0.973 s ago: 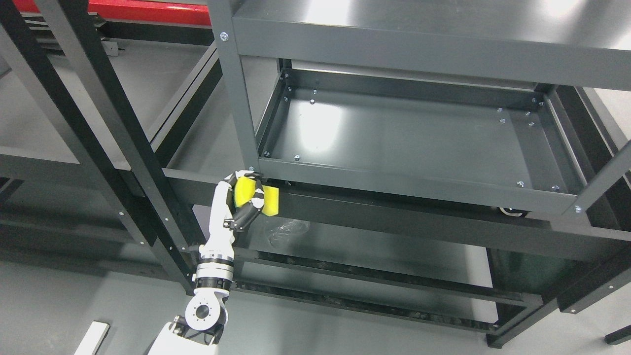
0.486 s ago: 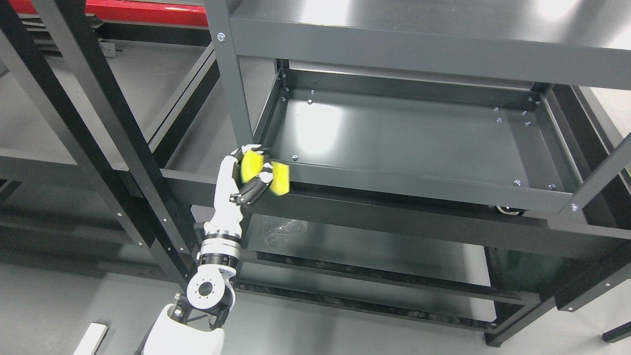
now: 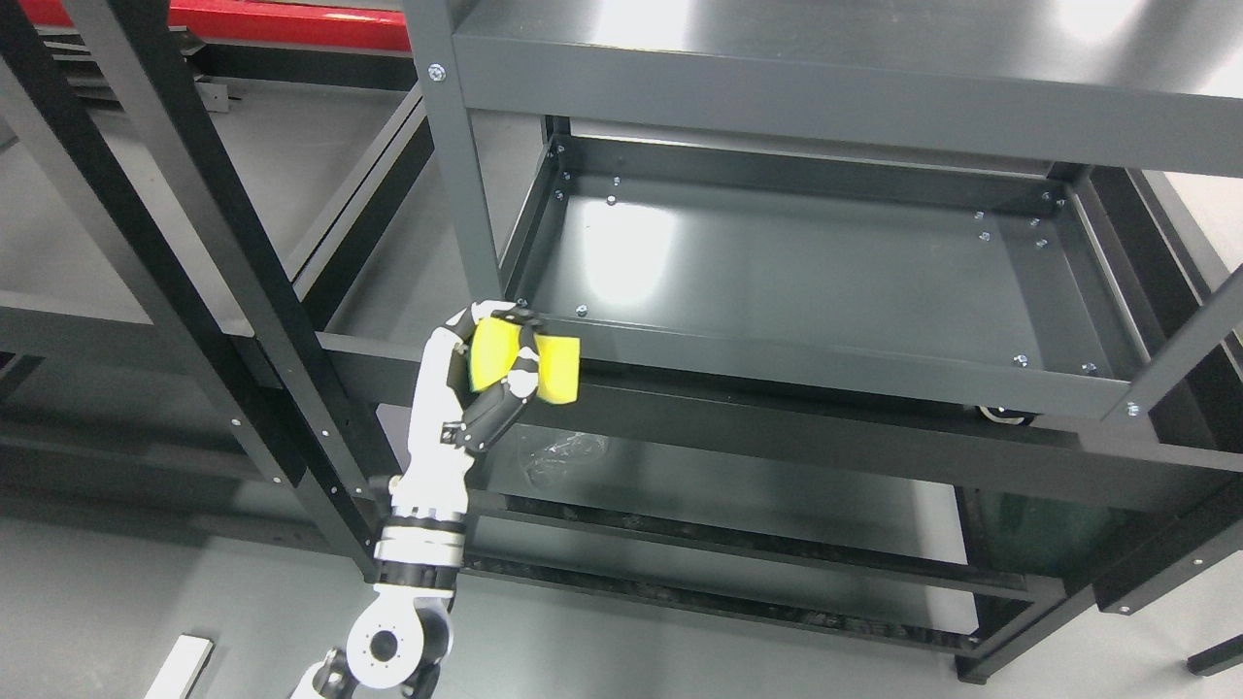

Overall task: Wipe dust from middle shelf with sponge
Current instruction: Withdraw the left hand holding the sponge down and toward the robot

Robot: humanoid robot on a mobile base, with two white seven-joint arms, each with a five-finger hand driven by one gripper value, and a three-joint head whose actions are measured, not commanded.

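- Sponge (image 3: 555,370) is seen in the head view as a bright yellow block with a thin green layer showing along its left edge; its flat yellow faces are clean and its corners squared.
- It is held by the left hand (image 3: 486,383), whose white and black fingers (image 3: 524,361) are wrapped closed around its middle, so that yellow shows on either side of them.
- The sponge is held in the air in front of the front rim of the middle shelf (image 3: 825,282), just right of the front left post (image 3: 466,175); it is not on the shelf's floor.
- The middle shelf is seen as a dark grey metal tray with a raised rim, small bolt heads along its edges and a pale glare on its left half.
- The left arm is seen rising from the bottom edge, left of the middle, with its wrist ring below the hand.
- A crumpled piece of clear plastic (image 3: 563,454) is seen on the lower shelf (image 3: 777,495), below the hand.
- A red beam (image 3: 243,24) is seen at the upper left, behind the black frame bars.
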